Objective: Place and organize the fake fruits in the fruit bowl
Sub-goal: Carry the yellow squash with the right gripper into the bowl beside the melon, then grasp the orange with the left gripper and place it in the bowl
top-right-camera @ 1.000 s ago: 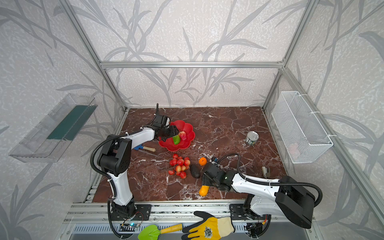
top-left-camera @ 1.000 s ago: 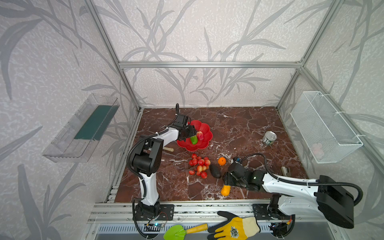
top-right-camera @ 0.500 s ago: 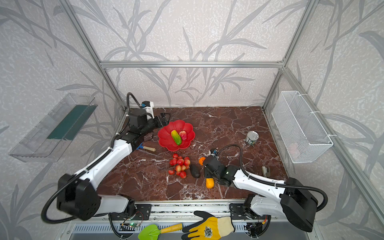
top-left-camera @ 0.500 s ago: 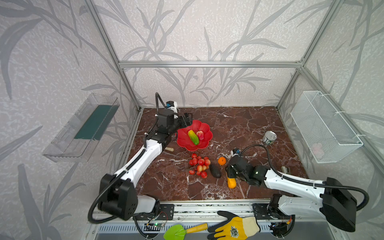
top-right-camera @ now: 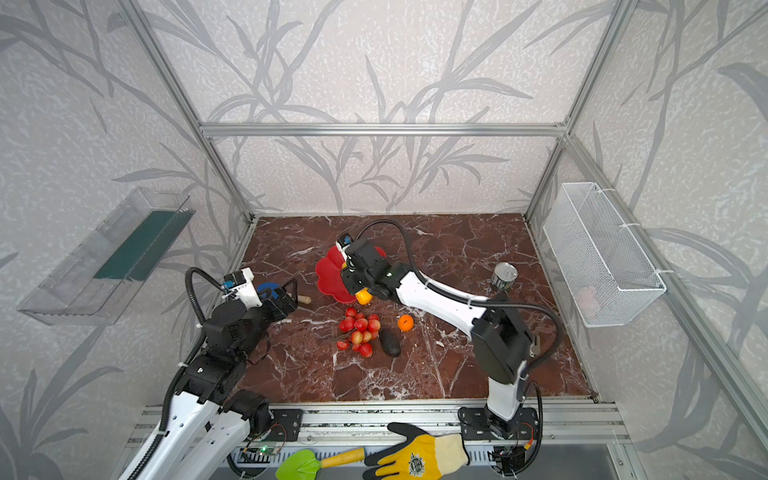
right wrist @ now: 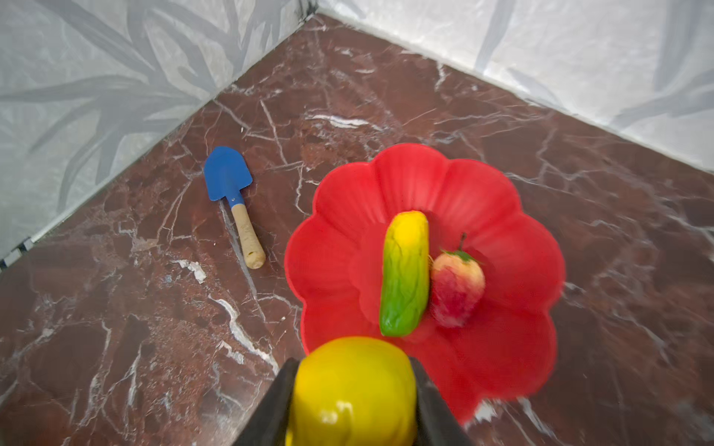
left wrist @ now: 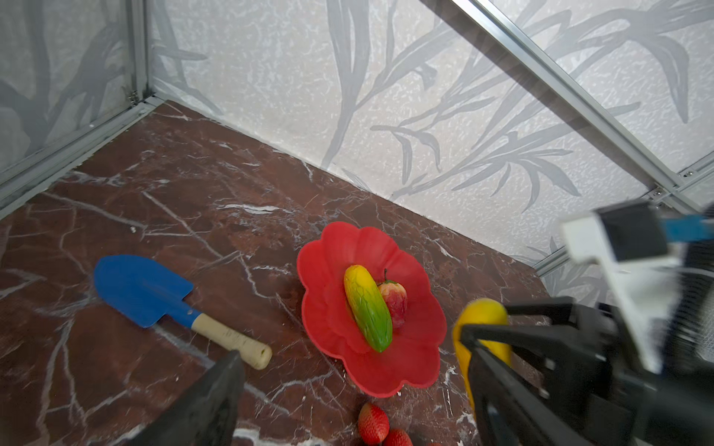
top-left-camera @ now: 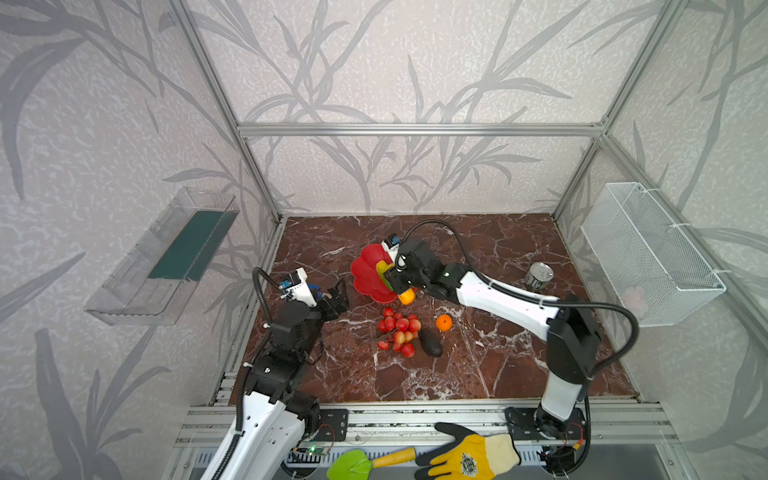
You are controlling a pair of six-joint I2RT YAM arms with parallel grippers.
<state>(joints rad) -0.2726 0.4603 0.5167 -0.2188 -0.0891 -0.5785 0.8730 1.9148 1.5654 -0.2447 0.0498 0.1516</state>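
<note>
The red fruit bowl [top-left-camera: 368,272] [top-right-camera: 328,276] sits left of centre. It holds a yellow-green oblong [right wrist: 405,274] [left wrist: 369,307] and a red-green peach-like fruit [right wrist: 458,289] lying side by side. My right gripper [right wrist: 353,394] [top-left-camera: 401,286] hovers at the bowl's near rim, shut on the orange-yellow oblong [right wrist: 353,386] [top-left-camera: 407,296] [left wrist: 481,320]. A red grape bunch [top-left-camera: 398,330], a tiny orange [top-left-camera: 444,322] and a dark avocado [top-left-camera: 430,343] lie on the marble in front of the bowl. My left gripper [top-left-camera: 338,297] [left wrist: 353,367] stands open and empty, left of the bowl.
A blue trowel [left wrist: 143,287] [top-right-camera: 266,287] lies left of the bowl, under my left gripper. A metal can [top-left-camera: 539,275] stands at the right. On the right wall hangs a white wire basket [top-left-camera: 648,253]. A glove [top-left-camera: 469,457] and a green trowel [top-left-camera: 353,463] lie beyond the front rail.
My right gripper shut on the orange-yellow oblong near the front and carried it up to the bowl's rim. My left gripper let go of the yellow-green oblong in the bowl and drew back leftward.
</note>
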